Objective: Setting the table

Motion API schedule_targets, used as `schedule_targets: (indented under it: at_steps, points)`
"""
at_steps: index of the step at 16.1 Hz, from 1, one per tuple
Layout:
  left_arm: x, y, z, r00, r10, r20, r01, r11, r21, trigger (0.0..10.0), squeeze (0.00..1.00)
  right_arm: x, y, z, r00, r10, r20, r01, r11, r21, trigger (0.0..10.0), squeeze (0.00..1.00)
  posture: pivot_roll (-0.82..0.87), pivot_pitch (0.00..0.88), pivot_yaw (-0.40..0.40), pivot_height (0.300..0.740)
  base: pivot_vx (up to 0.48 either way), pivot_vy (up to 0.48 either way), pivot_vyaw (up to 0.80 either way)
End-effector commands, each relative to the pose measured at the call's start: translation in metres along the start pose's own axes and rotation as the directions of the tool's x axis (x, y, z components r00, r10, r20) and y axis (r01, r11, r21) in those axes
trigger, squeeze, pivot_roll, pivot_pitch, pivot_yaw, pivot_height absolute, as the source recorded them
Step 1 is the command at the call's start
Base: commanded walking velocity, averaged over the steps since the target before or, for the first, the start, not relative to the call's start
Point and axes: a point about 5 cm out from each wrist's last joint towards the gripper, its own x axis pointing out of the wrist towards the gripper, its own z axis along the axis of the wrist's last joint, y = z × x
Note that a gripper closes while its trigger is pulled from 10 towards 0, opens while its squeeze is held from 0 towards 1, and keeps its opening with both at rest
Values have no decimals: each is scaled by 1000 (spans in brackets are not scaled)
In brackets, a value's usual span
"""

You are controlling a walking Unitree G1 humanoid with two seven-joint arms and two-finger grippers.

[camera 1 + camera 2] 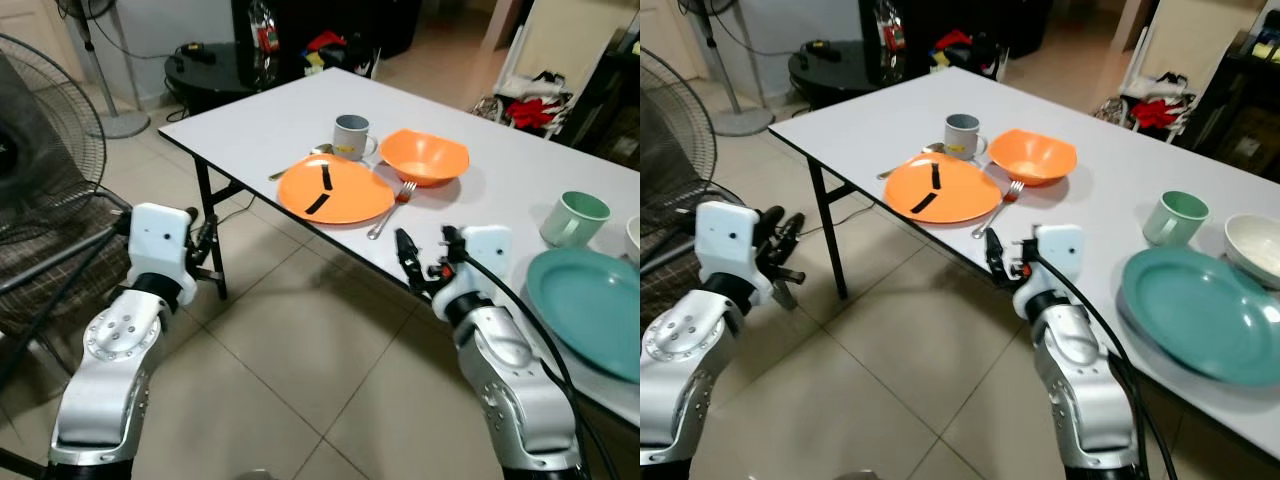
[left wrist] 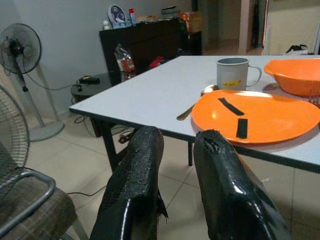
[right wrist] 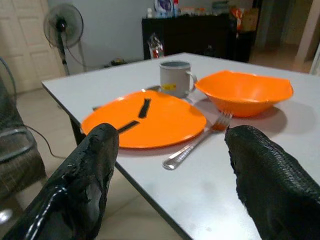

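A white worktop (image 1: 270, 120) carries one place laid: orange plate (image 1: 335, 190), orange bowl (image 1: 425, 155), grey mug (image 1: 352, 137), fork (image 1: 390, 208) and spoon (image 1: 295, 165). A second, with teal plate (image 1: 590, 305) and green mug (image 1: 573, 218), looks unfinished. The right end effector (image 1: 425, 258) hovers at the edge, fingers wide and empty; the left end effector (image 1: 205, 250) idles, fingers narrow.

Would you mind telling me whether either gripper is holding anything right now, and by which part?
Nothing is held. The right gripper is open before the fork; the left gripper has only air between its fingers.
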Motion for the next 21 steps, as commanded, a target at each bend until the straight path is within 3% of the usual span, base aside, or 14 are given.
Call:
schedule_targets:
  at_steps: [1,14,21]
  points:
    - [0,-2,-2,1000,-19,-15,19,1000,-1,10000,0,-1,-3,0,1000,-21,-1,21,1000,-13,10000,0,119,0,16,740,0,285,0]
    - [-1,-4,-5,999,-30,-41,30,999,11,10000,0,1,-6,-8,999,-15,-37,14,999,-33,10000,0,136,0,15,740,0,282,0]
    - [1,1,-2,999,-18,-32,19,999,28,10000,0,8,-3,-6,1000,-10,-20,10,1000,-15,10000,0,147,0,13,740,0,272,763]
